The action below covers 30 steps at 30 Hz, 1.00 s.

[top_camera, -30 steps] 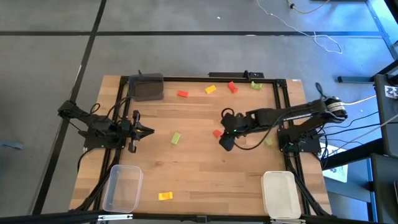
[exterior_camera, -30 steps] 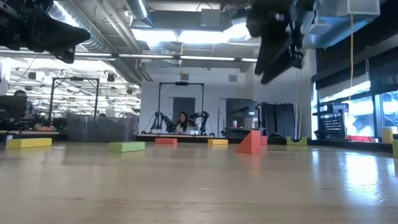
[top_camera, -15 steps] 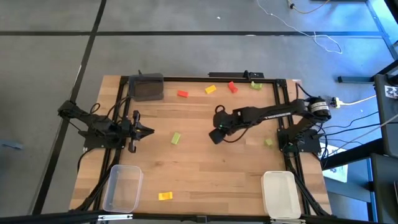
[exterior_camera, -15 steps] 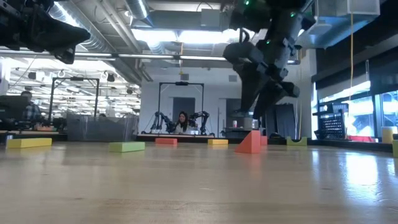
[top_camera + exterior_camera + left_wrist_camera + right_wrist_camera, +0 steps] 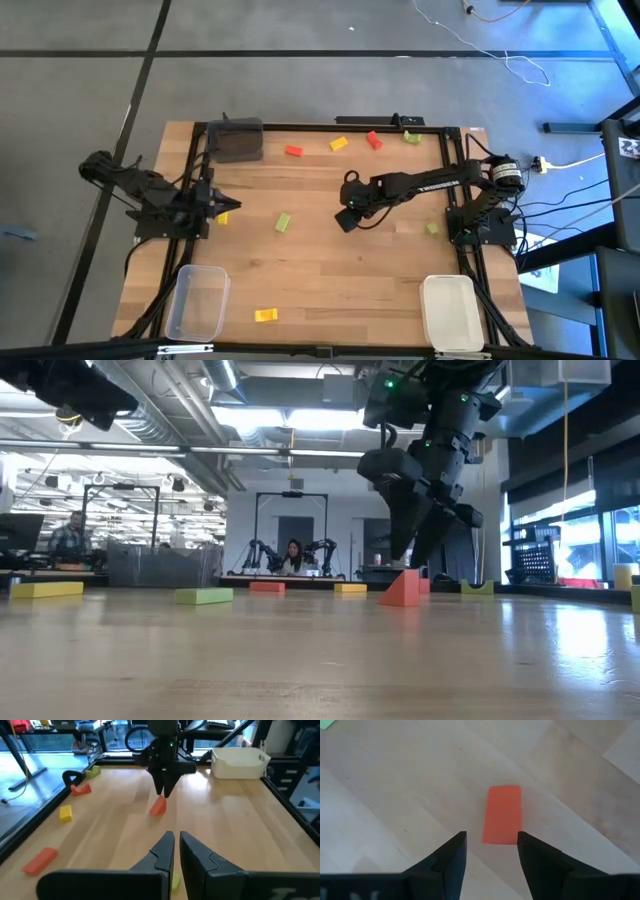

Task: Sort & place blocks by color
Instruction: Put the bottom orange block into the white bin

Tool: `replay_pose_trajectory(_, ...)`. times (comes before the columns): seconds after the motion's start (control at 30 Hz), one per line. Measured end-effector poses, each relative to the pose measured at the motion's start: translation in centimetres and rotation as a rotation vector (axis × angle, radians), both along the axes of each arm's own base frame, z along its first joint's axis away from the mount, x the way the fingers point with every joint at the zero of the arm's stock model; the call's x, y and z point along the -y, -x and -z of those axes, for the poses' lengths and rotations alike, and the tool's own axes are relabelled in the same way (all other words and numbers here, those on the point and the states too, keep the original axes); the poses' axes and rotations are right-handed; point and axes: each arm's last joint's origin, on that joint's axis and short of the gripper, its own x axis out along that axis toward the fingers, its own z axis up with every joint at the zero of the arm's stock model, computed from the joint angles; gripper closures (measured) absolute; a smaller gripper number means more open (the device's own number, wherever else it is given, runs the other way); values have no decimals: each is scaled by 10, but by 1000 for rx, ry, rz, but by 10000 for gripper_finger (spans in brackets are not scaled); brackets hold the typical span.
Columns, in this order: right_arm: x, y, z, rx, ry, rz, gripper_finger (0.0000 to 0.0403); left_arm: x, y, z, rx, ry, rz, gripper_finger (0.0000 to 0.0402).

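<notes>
Your right claw [image 5: 490,840] is spread and holds nothing. It hangs over the red block [image 5: 502,815] near the middle of the surface [image 5: 330,290]. Seen from the right wrist, the block lies flat on the wood just ahead of the fingertips [image 5: 457,847], in line with the gap but not yet between them. Its long axis runs along the claw's line of sight, so the fingers would close across its narrow width. From table height the tips sit just above the block's peak, close but apart. I judge that you need a short drop and a slight push forward before closing, with no turn of the wrist.

The right arm is clearly the nearer one. Your left claw [image 5: 174,842] is pressed together and empty. It waits well away at the left side of the surface, with a yellow block [image 5: 222,217] just beside it.

Counting outward, I see nine blocks:
- **Red, three:** the one under your claw, plus two along the far edge [image 5: 293,151] and [image 5: 374,140].
- **Yellow, three:** the one by the left claw, one at the far edge [image 5: 338,144], and one near the front edge [image 5: 265,315].
- **Green, three:** one left of centre [image 5: 283,222], one by the right arm's base [image 5: 432,228], and one at the far edge [image 5: 411,137].

There are three bins, all empty as far as I can see:
- dark bin [image 5: 238,140], at the far left
- clear bin [image 5: 196,300], at the near left
- white bin [image 5: 448,312], at the near right
</notes>
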Motion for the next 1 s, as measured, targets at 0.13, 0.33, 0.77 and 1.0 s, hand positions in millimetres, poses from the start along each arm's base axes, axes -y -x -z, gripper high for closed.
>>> replay_pose_trajectory(0.13, 1, 1, 0, -8, 12, -21, 227, 3, -7, -7, -42, -19, 1, 379)
replay_pose_trajectory(0.33, 2, 1, 0, -11, 47, -63, 227, 8, -16, -4, -98, -35, 20, 379)
replay_pose_trajectory(0.77, 1, 1, 1, -17, 31, -69, 227, 9, -18, -4, -97, -10, 21, 379)
replay_pose_trajectory(1.0, 1, 1, 2, -20, 51, -99, 228, 9, -18, -4, -97, -15, 22, 379)
